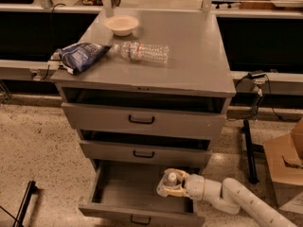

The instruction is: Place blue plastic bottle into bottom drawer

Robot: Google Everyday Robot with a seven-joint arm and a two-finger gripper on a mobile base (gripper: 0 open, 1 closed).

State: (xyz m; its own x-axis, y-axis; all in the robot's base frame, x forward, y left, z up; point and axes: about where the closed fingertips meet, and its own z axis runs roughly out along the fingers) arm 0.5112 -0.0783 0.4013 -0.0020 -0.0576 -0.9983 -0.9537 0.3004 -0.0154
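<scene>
My gripper [168, 187] reaches in from the lower right on a white arm and is shut on the blue plastic bottle [171, 181]. The bottle stands upright with its white cap on top; its body is mostly hidden by the yellowish fingers [176, 191]. It is held low inside the right part of the bottom drawer [137, 213], which is pulled open. The drawer's floor is bare on the left.
On the cabinet top lie a slim clear bottle with a red-banded label [142, 52], a blue chip bag [80, 56] and a white bowl [122, 24]. The top drawer [142, 119] and middle drawer [142, 153] stand slightly ajar. A cardboard box [284, 160] sits at the right.
</scene>
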